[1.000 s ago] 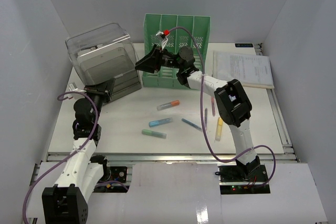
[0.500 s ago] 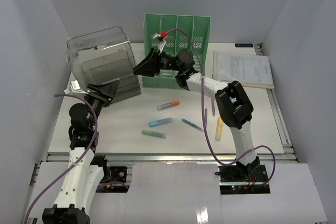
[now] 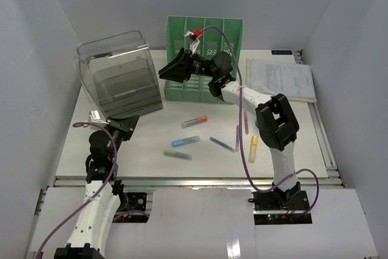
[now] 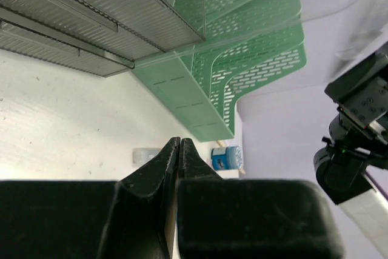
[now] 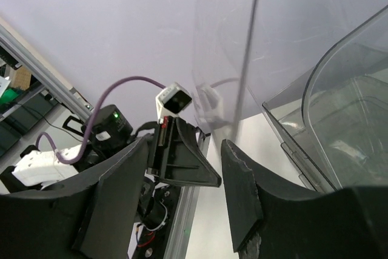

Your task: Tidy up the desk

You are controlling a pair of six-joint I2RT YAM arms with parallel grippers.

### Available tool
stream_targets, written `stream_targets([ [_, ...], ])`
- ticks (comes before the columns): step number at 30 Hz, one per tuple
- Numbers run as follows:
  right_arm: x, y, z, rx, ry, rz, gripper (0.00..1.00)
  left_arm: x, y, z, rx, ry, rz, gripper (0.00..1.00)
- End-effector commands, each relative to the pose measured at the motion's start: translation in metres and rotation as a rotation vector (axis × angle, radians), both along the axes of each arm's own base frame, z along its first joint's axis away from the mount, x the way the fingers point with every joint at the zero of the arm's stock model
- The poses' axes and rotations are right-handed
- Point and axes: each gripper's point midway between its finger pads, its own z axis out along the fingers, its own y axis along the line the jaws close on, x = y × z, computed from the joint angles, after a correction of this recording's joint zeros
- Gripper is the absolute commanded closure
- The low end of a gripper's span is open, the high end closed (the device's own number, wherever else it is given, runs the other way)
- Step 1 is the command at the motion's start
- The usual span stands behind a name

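The white desk (image 3: 151, 162) holds several scattered markers and pens, among them an orange-capped one (image 3: 194, 121), a blue one (image 3: 185, 141) and a green one (image 3: 177, 154). A clear plastic drawer box (image 3: 121, 80) stands tilted at the back left. My left gripper (image 3: 124, 124) is shut at the box's near lower edge; in the left wrist view (image 4: 179, 144) its fingertips meet under the box (image 4: 91, 22). My right gripper (image 3: 171, 70) is open and empty beside the box's right side, with the box (image 5: 339, 107) to its right in the right wrist view (image 5: 185, 150).
A green slotted file rack (image 3: 204, 59) stands at the back centre, just behind my right gripper. Papers (image 3: 282, 80) lie at the back right. A yellow marker (image 3: 253, 148), a dark blue pen (image 3: 221, 144) and a pink pen (image 3: 245, 121) lie right of centre. Grey walls enclose the desk.
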Motion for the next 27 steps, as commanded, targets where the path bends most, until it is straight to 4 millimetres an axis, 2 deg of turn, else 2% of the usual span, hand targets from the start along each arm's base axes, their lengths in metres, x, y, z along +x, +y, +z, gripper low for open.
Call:
stream_targets([
  [1,-0.020,-0.017,0.051,0.100,-0.105,-0.004,0.42,0.013,0.014,0.002,-0.070,-0.044,0.102,0.86],
  [5,-0.021,-0.017,0.051,0.099,-0.101,-0.008,0.42,0.030,0.025,0.016,-0.079,-0.106,0.165,0.84],
  [8,-0.023,-0.016,0.051,0.098,-0.101,-0.003,0.42,0.042,0.028,0.037,-0.085,-0.172,0.179,0.81],
  [10,-0.024,-0.015,0.048,0.093,-0.098,0.001,0.42,0.048,0.035,0.037,-0.081,-0.163,0.220,0.80],
  [13,-0.024,-0.015,0.039,0.062,-0.115,0.006,0.41,0.047,0.033,0.044,-0.042,-0.171,0.205,0.79],
  [15,-0.018,-0.012,0.024,0.019,-0.099,-0.006,0.40,0.044,0.037,0.043,-0.016,-0.154,0.220,0.69],
  [17,-0.010,-0.008,0.000,-0.049,-0.079,-0.024,0.39,0.037,0.047,0.025,-0.009,-0.091,0.281,0.49],
  [18,-0.009,-0.007,-0.006,-0.067,-0.075,-0.028,0.38,0.036,0.050,0.021,-0.013,-0.080,0.298,0.44],
  [20,-0.009,-0.007,-0.023,-0.129,-0.062,-0.038,0.37,0.036,0.053,0.011,-0.056,-0.069,0.324,0.40],
  [21,-0.009,-0.009,-0.028,-0.149,-0.068,-0.047,0.35,0.038,0.053,0.014,-0.080,-0.089,0.322,0.39],
  [24,-0.017,-0.020,-0.035,-0.206,-0.161,-0.076,0.30,0.054,0.049,0.003,-0.128,-0.053,0.312,0.40],
  [27,-0.028,-0.032,-0.049,-0.258,-0.207,-0.086,0.26,0.070,0.044,0.013,-0.149,-0.065,0.283,0.40],
])
